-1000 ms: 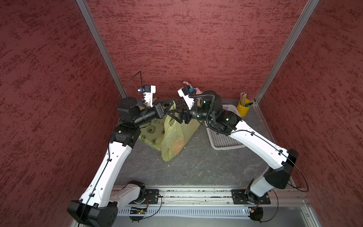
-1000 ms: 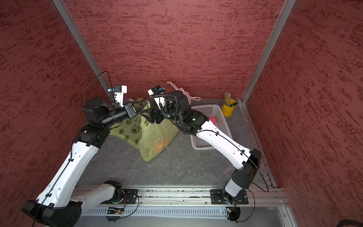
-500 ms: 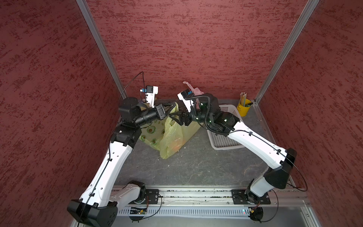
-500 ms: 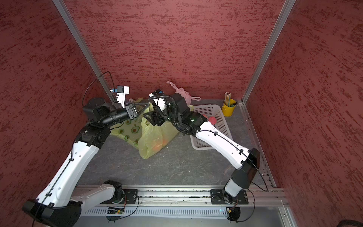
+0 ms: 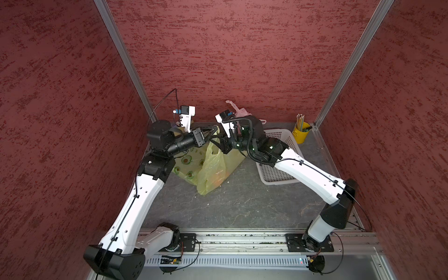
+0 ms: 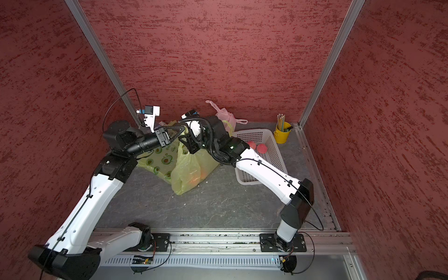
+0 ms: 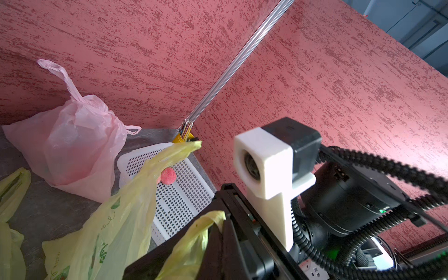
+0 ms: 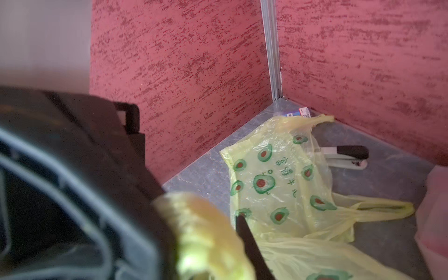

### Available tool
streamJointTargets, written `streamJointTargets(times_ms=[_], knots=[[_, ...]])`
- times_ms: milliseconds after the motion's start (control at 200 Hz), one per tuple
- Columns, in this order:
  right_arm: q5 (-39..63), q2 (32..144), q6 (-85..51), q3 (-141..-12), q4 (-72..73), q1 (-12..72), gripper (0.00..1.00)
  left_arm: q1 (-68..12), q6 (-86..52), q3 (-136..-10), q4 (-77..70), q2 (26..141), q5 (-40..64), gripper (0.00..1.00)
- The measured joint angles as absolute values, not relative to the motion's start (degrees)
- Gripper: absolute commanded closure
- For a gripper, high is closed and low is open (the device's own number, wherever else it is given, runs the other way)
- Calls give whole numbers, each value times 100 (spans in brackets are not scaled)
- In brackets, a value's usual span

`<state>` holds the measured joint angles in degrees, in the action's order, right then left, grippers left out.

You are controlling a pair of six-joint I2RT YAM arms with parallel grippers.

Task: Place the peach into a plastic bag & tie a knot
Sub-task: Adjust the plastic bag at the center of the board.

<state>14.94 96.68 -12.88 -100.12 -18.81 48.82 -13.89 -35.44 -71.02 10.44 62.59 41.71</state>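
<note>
Peach [image 6: 196, 178] is lying low in the yellow bag [image 5: 213, 169], mid-table. Left gripper [image 5: 213, 130] is pinching one handle [image 7: 208, 225]. Right gripper [image 5: 218, 143]: cannot tell whether it is gripping. Film is looking limp, slippery, light, so take the bunched handles.

Left arm [image 5: 145, 191] and right arm [image 5: 310, 172] in white shells with black joints, thin black cable [image 5: 124, 214] clipped along each, left gripper [image 5: 215, 129] and right gripper [image 5: 214, 139] black, triangular in outline, white camera mount [image 7: 264, 164] behind the jaws, corrugated black conduit [image 7: 363, 157], green indicator light [image 7: 383, 211].
</note>
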Motion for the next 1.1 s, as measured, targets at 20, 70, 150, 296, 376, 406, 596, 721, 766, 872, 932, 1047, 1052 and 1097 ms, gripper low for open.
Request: streamJointTargets(times_ms=[20, 70, 150, 296, 376, 406, 596, 721, 766, 872, 932, 1047, 1052, 1097], knots=[[1492, 9666, -1295, -10012, -1859, 4884, 91, -1389, -3577, -7102, 1041, 6259, 4171, 47], [1472, 9666, -1302, -10012, -1813, 4884, 95, -1385, -3570, -7102, 1048, 6243, 4167, 29], [1474, 9666, -1304, -10012, -1776, 4882, 100, -1317, -3579, -7050, 1087, 6169, 4160, 22], [1505, 9666, -1304, -10012, -1776, 4882, 100, -1007, -3457, -6619, 1293, 5651, 4045, 21], [1542, 9666, -1315, -10022, -1796, 4882, 100, -930, -3275, -6233, 1367, 5229, 3948, 19], [1559, 9677, -1330, -10049, -1831, 4882, 100, -939, -3199, -6071, 1374, 5076, 3924, 18], [1699, 9944, -1511, -10595, -2023, 4882, 100, -1393, -2550, -5183, 1308, 4525, 3430, 8], [1785, 10114, -1640, -10927, -2165, 4882, 100, -1892, -2069, -4936, 1317, 4499, 2773, 5], [1798, 10154, -1682, -10995, -2224, 4882, 100, -2110, -1887, -4939, 1310, 4539, 2456, 4], [1841, 10221, -1782, -11072, -2305, 4882, 100, -2655, -1417, -4941, 1286, 4609, 1439, 0], [1863, 10235, -1833, -11074, -2340, 4882, 100, -2943, -1164, -4936, 1253, 4619, 803, 0], [1911, 10245, -1909, -11074, -2381, 4882, 100, -3350, -711, -4880, 1017, 4582, -292, 0], [1911, 10245, -1909, -11074, -2383, 4884, 100, -3367, -683, -4877, 1007, 4582, -357, 0], [1931, 10245, -1927, -11074, -2390, 4882, 100, -3454, -534, -4858, 917, 4574, -670, 0]])
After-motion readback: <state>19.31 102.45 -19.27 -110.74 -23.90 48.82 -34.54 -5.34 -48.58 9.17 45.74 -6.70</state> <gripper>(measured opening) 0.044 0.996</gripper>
